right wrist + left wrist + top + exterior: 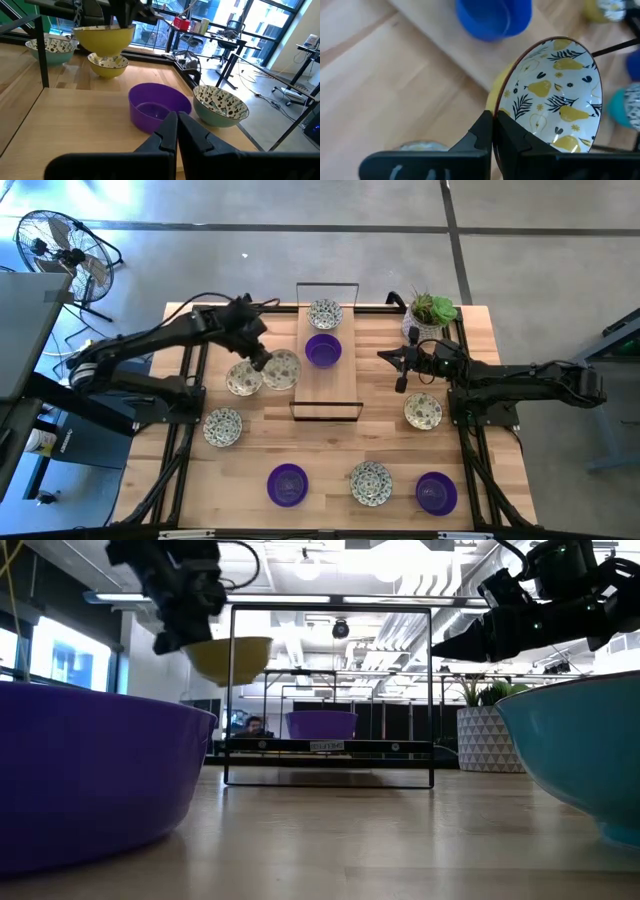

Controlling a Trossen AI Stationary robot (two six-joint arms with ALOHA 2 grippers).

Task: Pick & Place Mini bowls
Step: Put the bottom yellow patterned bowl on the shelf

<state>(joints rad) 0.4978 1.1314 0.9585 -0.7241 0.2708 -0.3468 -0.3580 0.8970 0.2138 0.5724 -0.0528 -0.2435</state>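
Note:
My left gripper (pixel 264 361) is shut on a mini bowl (pixel 282 370), yellow outside with a pear and leaf pattern inside (pixel 555 95). It holds the bowl in the air (pixel 230 656) beside the left edge of a wooden tray (pixel 330 386) with black wire end frames. On the tray rest a purple bowl (pixel 323 350) and a speckled bowl (pixel 325 313). Another patterned bowl (pixel 243 378) sits on the table just left of the held one. My right gripper (pixel 400 370) hovers shut and empty right of the tray, pointing at the purple bowl (pixel 159 107). My left gripper pinches the held bowl's rim (pixel 496 111), one finger inside the bowl and one on its yellow outer wall. The fingers come from above, slanting in from the table's left. The bowl is lifted clear of the table and hangs tilted below the fingers (pixel 230 656).
More bowls stand on the table: patterned ones (pixel 223 427), (pixel 423 411), (pixel 371 483) and purple ones (pixel 288 484), (pixel 436 492). A white pot with a green plant (pixel 432 316) is at the far right corner. The tray's near wire frame (pixel 326 412) stands upright.

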